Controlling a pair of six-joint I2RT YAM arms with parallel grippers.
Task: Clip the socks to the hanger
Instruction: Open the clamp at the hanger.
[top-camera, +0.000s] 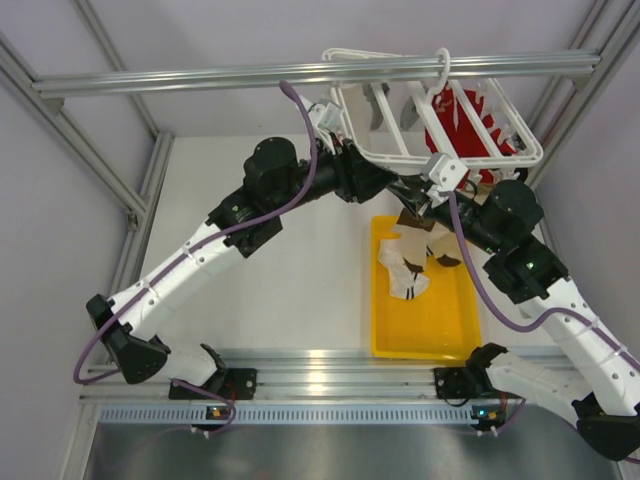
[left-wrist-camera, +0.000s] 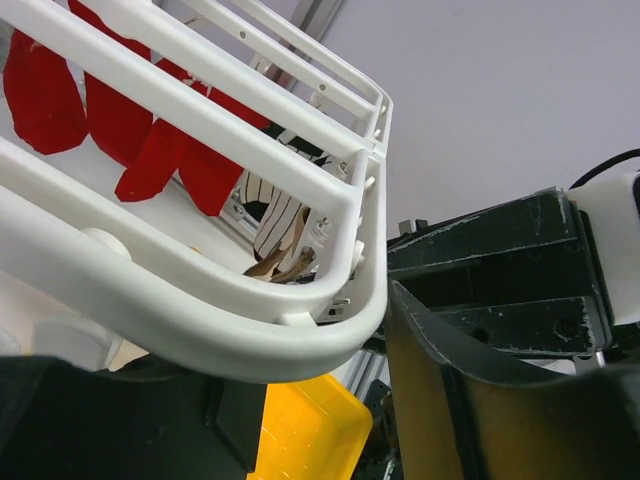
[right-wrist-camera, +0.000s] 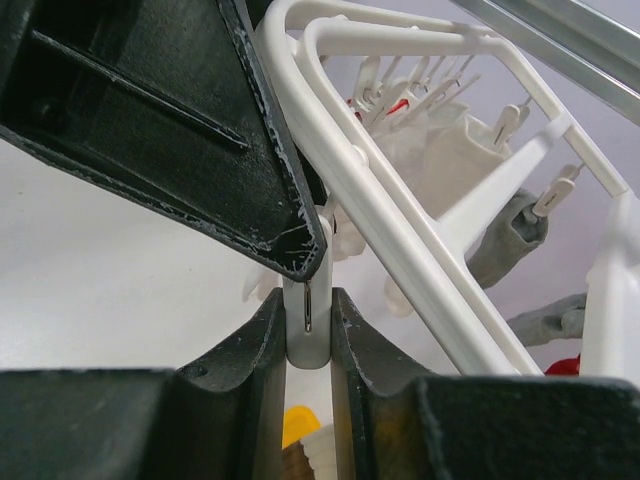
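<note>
The white hanger (top-camera: 380, 155) hangs from the top rail at the back right. My left gripper (top-camera: 403, 190) is at its near corner. In the left wrist view the corner rim (left-wrist-camera: 200, 330) lies across my left gripper (left-wrist-camera: 325, 400), against the right finger, but is not gripped yet. My right gripper (top-camera: 427, 203) is shut on a white clip (right-wrist-camera: 306, 300) under the frame (right-wrist-camera: 400, 220). Cream and brown socks (top-camera: 412, 255) are below both grippers, over the tray. I cannot tell whether they hang or lie there. One shows between the right fingers (right-wrist-camera: 312, 462). A striped sock (left-wrist-camera: 275, 215) hangs further along the frame.
A yellow tray (top-camera: 440, 325) sits on the table under the hanger, also in the left wrist view (left-wrist-camera: 310, 430). A red garment (top-camera: 460, 125) and grey pieces (right-wrist-camera: 505, 235) hang on the frame. An aluminium rail (top-camera: 300, 72) crosses overhead. Frame posts stand at both sides.
</note>
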